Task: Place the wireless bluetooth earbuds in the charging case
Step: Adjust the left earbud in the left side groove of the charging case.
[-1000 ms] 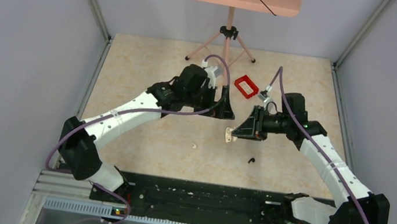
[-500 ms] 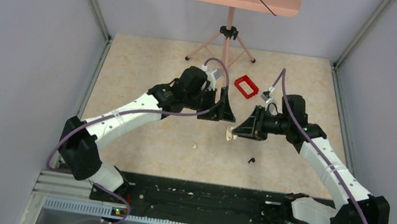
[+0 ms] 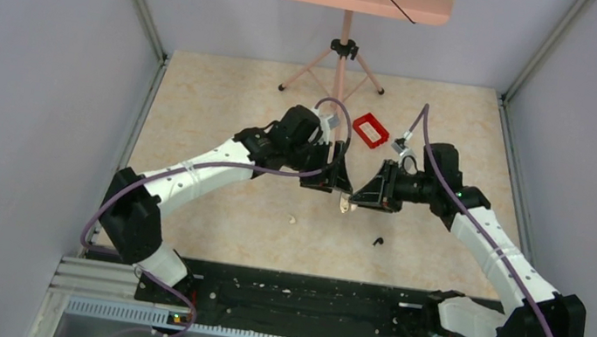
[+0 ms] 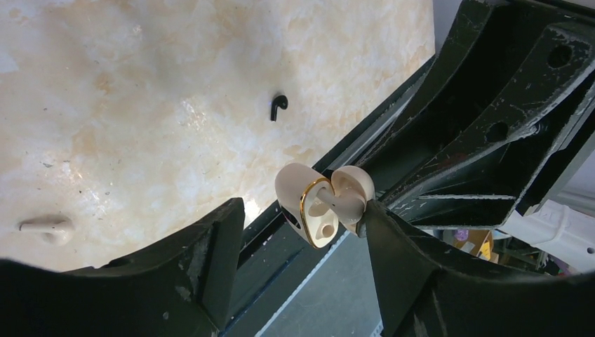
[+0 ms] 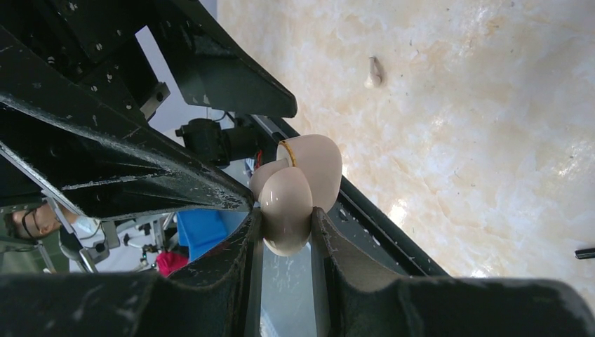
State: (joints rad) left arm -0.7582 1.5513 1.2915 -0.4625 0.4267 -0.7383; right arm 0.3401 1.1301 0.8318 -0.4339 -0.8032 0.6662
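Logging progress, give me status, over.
Right pincer clamps open charging case. Left pincer open, straddling it. Black earbud, pale earbud loose on table. Nothing blocking.

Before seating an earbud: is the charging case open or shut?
Open. The cream charging case has its lid swung back, showing its gold rim and an inner socket.

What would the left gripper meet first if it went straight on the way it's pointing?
The open cream charging case clamped in the right gripper, just ahead between the left gripper's open fingers, though the depth is unclear.
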